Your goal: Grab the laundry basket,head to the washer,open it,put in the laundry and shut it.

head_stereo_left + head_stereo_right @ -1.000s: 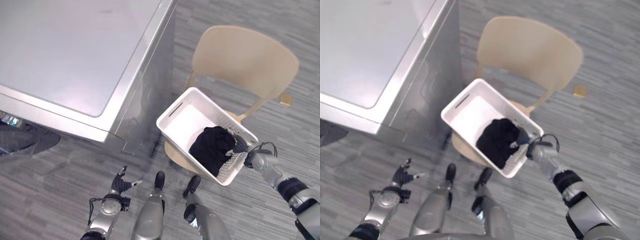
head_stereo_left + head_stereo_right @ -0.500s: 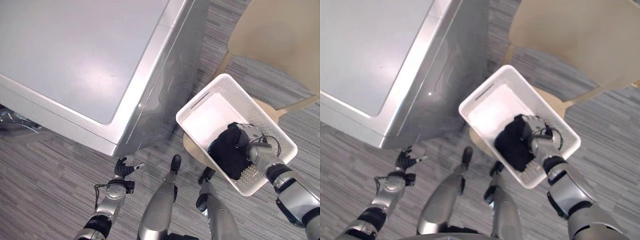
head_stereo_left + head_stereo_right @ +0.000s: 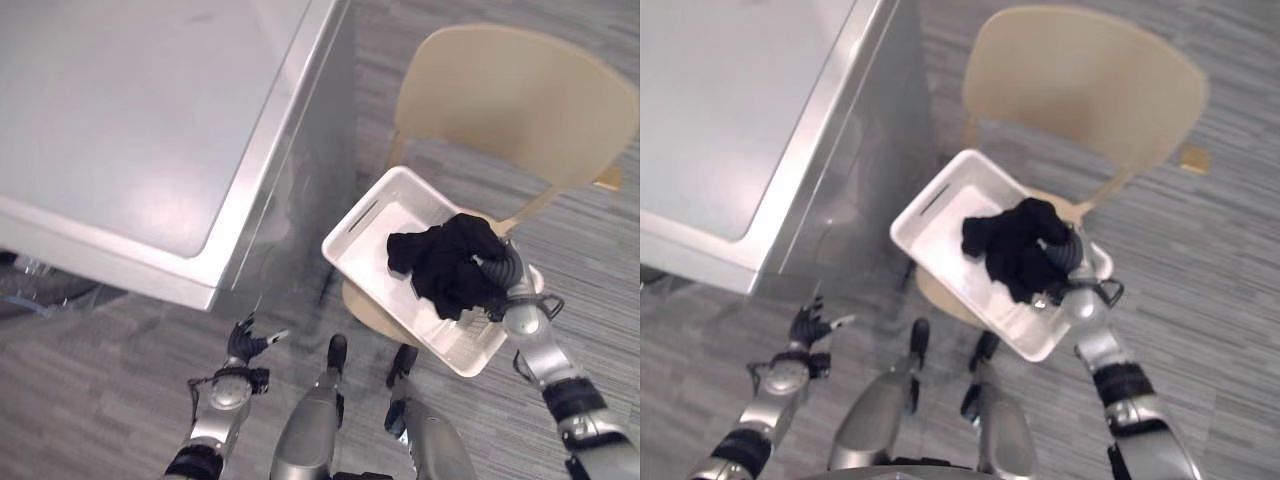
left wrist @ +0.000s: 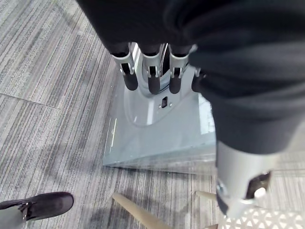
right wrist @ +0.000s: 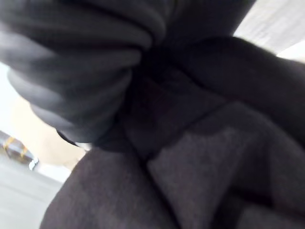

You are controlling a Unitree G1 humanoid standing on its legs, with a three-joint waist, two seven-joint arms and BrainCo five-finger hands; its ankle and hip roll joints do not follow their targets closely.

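Presently the right robot hand [image 3: 503, 283] is closed on the black laundry [image 3: 445, 262], the bundle raised above the white laundry basket [image 3: 372, 218], which rests on the seat of the beige chair [image 3: 510, 95] just beside the washer [image 3: 130, 120]. The left robot hand [image 3: 245, 343] hangs low over the grey floor [image 3: 90, 400] in front of the washer, fingers straight and holding nothing.

To do this step well, the lift should clear the basket rim fully before the arm swings toward the washer, with trailing cloth kept from snagging the basket wall; the grip should be held firm.

Against half a second ago, the garment lay inside the basket under the hand; it is now gathered and lifted. The head camera has also shifted.
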